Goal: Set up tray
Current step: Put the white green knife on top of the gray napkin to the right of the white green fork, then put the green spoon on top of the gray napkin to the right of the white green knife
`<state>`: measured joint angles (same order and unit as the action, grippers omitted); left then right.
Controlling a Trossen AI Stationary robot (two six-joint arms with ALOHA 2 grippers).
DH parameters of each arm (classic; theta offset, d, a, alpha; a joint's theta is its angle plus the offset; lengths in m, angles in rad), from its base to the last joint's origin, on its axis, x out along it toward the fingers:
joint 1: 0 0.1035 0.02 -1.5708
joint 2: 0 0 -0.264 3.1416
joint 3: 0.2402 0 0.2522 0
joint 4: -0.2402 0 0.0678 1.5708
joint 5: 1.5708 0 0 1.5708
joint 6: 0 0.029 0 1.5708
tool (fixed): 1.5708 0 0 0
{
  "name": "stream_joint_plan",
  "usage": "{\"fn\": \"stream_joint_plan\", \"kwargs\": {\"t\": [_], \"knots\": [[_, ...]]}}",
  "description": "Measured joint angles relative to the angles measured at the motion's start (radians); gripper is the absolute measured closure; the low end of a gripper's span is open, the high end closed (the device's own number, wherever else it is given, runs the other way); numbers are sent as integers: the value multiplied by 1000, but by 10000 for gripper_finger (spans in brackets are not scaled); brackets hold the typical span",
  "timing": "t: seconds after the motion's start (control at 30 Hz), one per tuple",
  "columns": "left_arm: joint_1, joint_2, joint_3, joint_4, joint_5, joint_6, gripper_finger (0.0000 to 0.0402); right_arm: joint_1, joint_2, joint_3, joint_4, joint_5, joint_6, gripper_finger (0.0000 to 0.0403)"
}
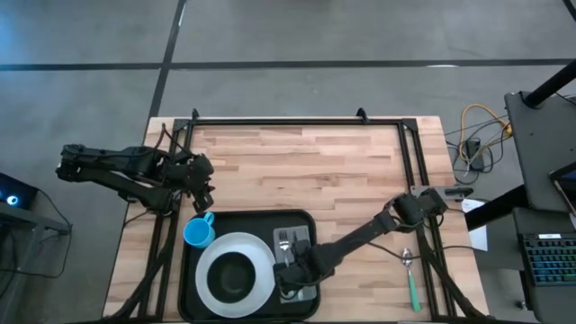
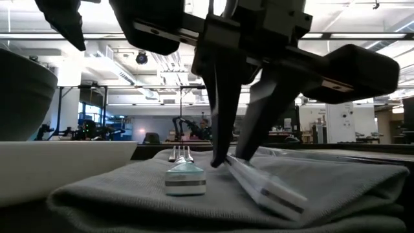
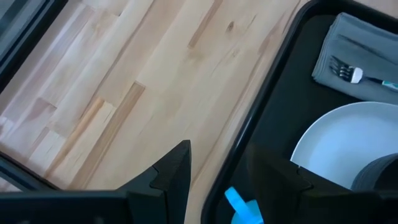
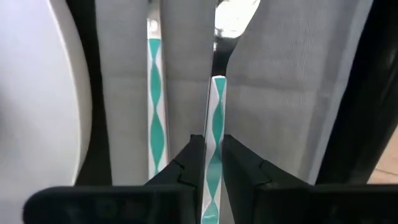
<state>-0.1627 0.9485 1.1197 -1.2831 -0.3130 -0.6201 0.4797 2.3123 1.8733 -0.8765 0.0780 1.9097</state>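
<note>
The black tray (image 1: 252, 223) holds a white plate (image 1: 214, 270) with a dark bowl (image 1: 236, 277), a blue cup (image 1: 199, 233) and a grey napkin (image 1: 302, 236). A fork (image 4: 154, 106) with a teal-and-white handle lies on the napkin. Beside it lies a second utensil (image 2: 262, 186) with the same handle. My right gripper (image 4: 214, 158) points down over the napkin's near part, shut on that second utensil. My left gripper (image 1: 205, 196) hangs open above the bare wood just beyond the tray's far left corner, touching nothing. My right gripper pinches the second utensil's handle (image 4: 215, 134) between its two fingers, one on each long side. The fingers (image 2: 217, 116) come from above, pointing steeply down. The utensil lies flat on the napkin (image 2: 336, 188), its handle end toward the table's near edge.
A spoon (image 1: 411, 281) with a teal handle lies on the bare wood right of the tray. The far half of the table (image 1: 306, 162) is bare wood. Black frame rails (image 1: 409, 162) run along the table's sides and far edge.
</note>
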Motion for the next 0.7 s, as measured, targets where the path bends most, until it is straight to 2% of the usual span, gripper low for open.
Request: {"fn": "stream_joint_plan", "kwargs": {"t": [0.27, 0.53, 0.7], "knots": [[0, 0, 5, 1, 0, 0, 265, -3, 0, -3, 0, 1, -19, 314], [0, 0, 5, 2, 0, 0, 265, 1, -8, 0, -2, 2, -25, 287], [0, 0, 5, 2, 0, 0, 265, 28, -62, 0, -85, 41, 17, 272]]}}
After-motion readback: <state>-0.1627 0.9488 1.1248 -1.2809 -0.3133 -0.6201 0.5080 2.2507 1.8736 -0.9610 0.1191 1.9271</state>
